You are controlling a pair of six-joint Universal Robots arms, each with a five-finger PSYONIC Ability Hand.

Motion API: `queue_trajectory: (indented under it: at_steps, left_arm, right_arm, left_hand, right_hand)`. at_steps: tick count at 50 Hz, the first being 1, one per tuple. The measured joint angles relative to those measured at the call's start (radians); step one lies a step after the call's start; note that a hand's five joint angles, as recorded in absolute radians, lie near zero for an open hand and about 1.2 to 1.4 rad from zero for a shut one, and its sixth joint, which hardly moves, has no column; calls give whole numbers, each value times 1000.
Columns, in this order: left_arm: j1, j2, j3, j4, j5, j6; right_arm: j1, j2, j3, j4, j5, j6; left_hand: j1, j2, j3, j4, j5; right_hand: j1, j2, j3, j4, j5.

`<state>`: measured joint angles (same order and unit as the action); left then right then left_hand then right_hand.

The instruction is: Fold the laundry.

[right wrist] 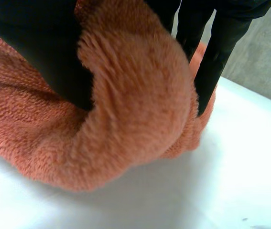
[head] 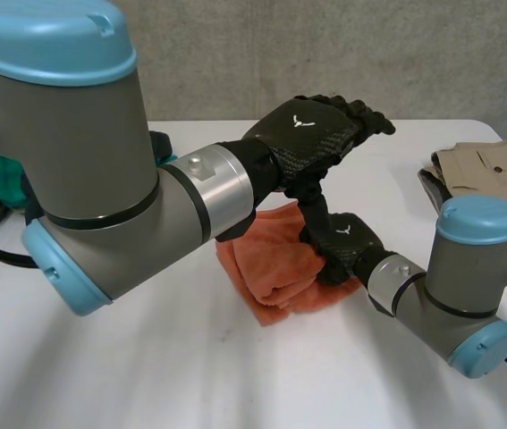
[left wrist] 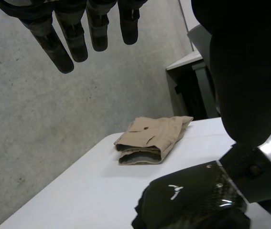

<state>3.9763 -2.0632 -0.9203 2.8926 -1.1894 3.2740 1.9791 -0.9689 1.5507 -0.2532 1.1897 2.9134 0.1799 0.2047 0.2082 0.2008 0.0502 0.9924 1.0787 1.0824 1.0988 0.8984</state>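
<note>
Right hand (head: pixel 347 243): thumb and fingers pinch a fold of the orange towel (head: pixel 275 268), middle of the table (head: pixel 146 357). Left hand (head: pixel 311 134): above it, fingers straight, empty. Step, likely: picking up the bunched towel. Next calls for gripping the towel with both hands, then lifting it. 1 tan garment (head: pixel 490 170) lies folded, well apart.

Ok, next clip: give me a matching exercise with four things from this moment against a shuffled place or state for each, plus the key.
Things:
1. left hand
2. right hand
3. orange towel
4. beige garment

Places or states:
A. folded, lying apart near the far right corner of the table
B. bunched at mid-table
C. fingers straight, raised above the table, holding nothing
D. clamped on a thick fold, thumb against fingers

Pairs: 1-C, 2-D, 3-B, 4-A
</note>
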Motion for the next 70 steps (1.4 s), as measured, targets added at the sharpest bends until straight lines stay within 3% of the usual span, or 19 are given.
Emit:
queue_trajectory:
  at_steps: [2,5,15,36,47,51,57,70]
  left_arm:
    - [-3,10,2,-11,1,0]
    - [-5,20,5,-20,0,0]
    - [-16,46,8,-22,-5,1]
    - [-7,51,-5,-22,-8,-3]
    - [5,61,-14,-21,-7,-8]
    - [9,68,-18,-21,-7,-9]
    - [15,79,-22,-19,-7,-14]
    - [24,117,-5,-18,-7,-18]
  right_arm:
    - [-4,-9,-2,7,2,-25]
    - [-8,-25,-3,23,4,-72]
    - [17,-78,14,175,6,-191]
    - [46,10,39,37,45,-241]
    - [55,30,25,-62,85,-249]
    - [64,46,-2,-73,88,-244]
    - [69,66,-61,-101,103,-221]
    - [-23,31,-334,-200,181,-127]
  left_hand:
    - [0,0,0,0,0]
    - [0,0,0,0,0]
    - [0,0,0,0,0]
    - [0,0,0,0,0]
    - [0,0,0,0,0]
    - [0,0,0,0,0]
    - [0,0,0,0,0]
    - [0,0,0,0,0]
  right_hand:
    - [-26,-144,-144,-155,-124]
    - [-245,-334,-330,-345,-324]
    - [-477,-575,-576,-593,-589]
    - [-540,-623,-620,-660,-649]
    - [-494,-606,-598,-596,-577]
    - [-424,-502,-510,-525,-510]
    - [6,46,43,37,-13]
    - [9,53,60,91,9]
